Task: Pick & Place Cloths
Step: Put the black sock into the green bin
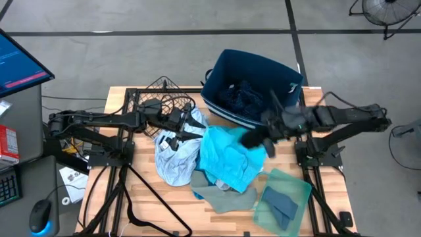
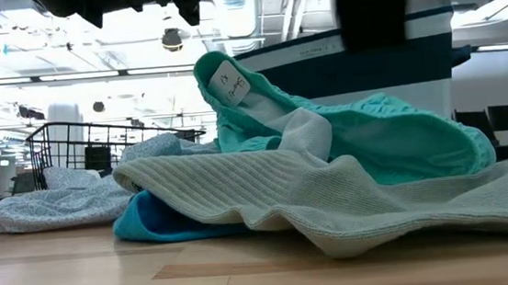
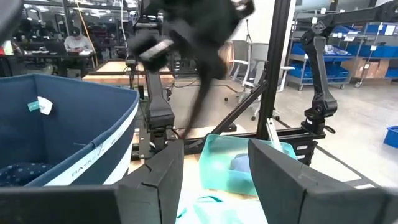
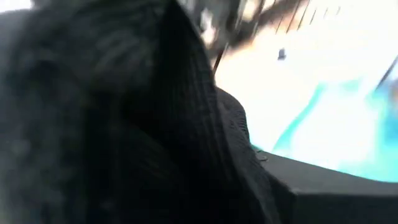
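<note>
My right gripper (image 1: 263, 137) hovers between the navy bin (image 1: 253, 85) and the bright turquoise cloth (image 1: 227, 158), shut on the small black cloth (image 1: 252, 139). My left gripper (image 1: 186, 131) is open above the pale blue-white cloth (image 1: 172, 158), well off the table and touching nothing. A dark navy patterned cloth (image 1: 242, 97) lies inside the bin. The turquoise cloth lies on the table, partly over a grey ribbed cloth (image 2: 333, 200). Another grey-blue piece (image 1: 283, 204) lies in the green tray (image 1: 299, 187). My right gripper holds the small black cloth (image 3: 202, 43) lifted clear of the table, and the cloth hangs slack below the fingers. Black fabric (image 4: 124, 124) fills the right wrist view and hides the place of contact. Which part it has cannot be told.
A black wire basket (image 1: 161, 95) stands at the table's far left, behind my left arm. The bin sits at the far edge and the tray at the near right corner. Bare wood (image 1: 151, 204) shows at the near left.
</note>
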Tool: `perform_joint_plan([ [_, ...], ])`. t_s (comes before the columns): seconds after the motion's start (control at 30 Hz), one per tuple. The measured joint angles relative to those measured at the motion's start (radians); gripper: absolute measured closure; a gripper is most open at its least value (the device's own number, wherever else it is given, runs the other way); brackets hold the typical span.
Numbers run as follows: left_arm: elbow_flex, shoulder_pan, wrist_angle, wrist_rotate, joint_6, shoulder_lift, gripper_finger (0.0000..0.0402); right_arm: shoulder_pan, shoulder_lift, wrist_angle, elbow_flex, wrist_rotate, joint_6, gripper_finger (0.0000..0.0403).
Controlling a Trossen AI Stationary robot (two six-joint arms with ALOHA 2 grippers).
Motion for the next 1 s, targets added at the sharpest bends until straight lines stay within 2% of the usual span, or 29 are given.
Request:
perform_joint_plan([
  [0.17, 0.000, 0.000, 0.001, 0.000, 0.007, 0.000, 0.0242, 0.227, 0.017, -0.125, 0.000, 0.010, 0.289, 0.0403],
  [0.4, 0.000, 0.000, 0.000, -0.001, 0.012, 0.000, 0.0241, 0.513, 0.150, -0.214, -0.001, 0.032, 0.661, 0.0403],
  [0.53, 0.000, 0.003, 0.000, -0.001, 0.014, 0.000, 0.0245, 0.607, 0.251, -0.277, -0.001, 0.035, 0.835, 0.0403],
  [0.77, 0.000, 0.019, 0.001, -0.002, 0.014, 0.000, 0.0243, 0.736, 0.405, -0.394, -0.001, 0.020, 1.042, 0.0403],
  [0.9, 0.000, 0.023, 0.001, -0.002, 0.015, 0.000, 0.0245, 0.788, 0.460, -0.489, -0.001, -0.007, 1.177, 0.0403],
  [1.0, 0.000, 0.023, 0.001, -0.002, 0.015, 0.000, 0.0244, 0.805, 0.497, -0.514, -0.001, -0.037, 1.220, 0.0401],
])
